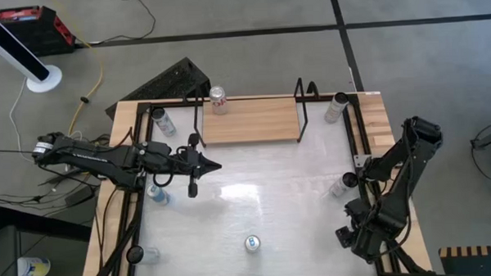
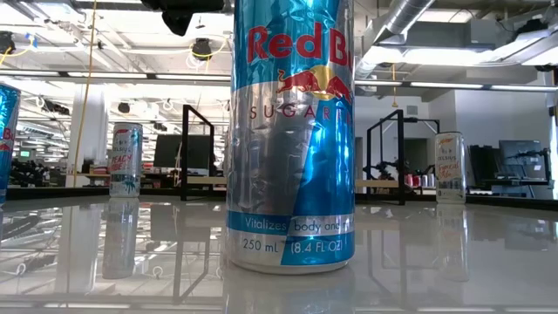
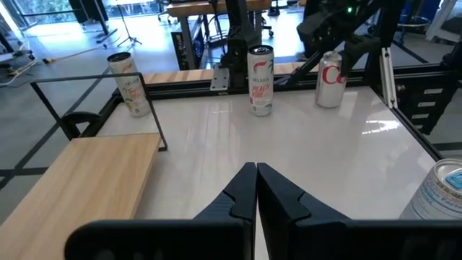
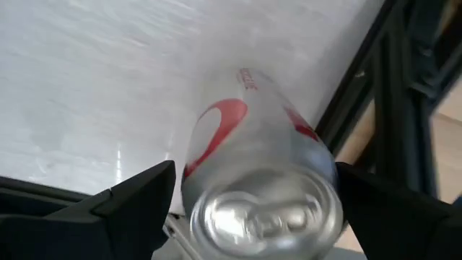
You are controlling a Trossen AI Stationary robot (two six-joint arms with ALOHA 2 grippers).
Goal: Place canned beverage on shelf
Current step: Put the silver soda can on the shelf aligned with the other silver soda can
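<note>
A silver can with a red mark [image 4: 263,180] stands upright on the white tabletop near the right edge; it also shows as the silver can [image 3: 330,78] in the left wrist view. My right gripper [image 4: 256,198] points down over it, open, one finger on either side of its top, not touching. The shelf [image 1: 249,120], a light-wood board with black end rails, lies at the far middle and bears a pale can with a red label [image 1: 219,99] on its left end. My left gripper [image 1: 210,165] hovers shut, left of centre, level.
Other cans stand about: a blue Red Bull can [image 1: 252,243] near the front edge, a peach-labelled can [image 3: 260,79] at the right, cans at the far left [image 1: 163,121] and far right [image 1: 336,107], another below my left arm [image 1: 157,193]. A black frame [image 1: 362,142] borders the tabletop.
</note>
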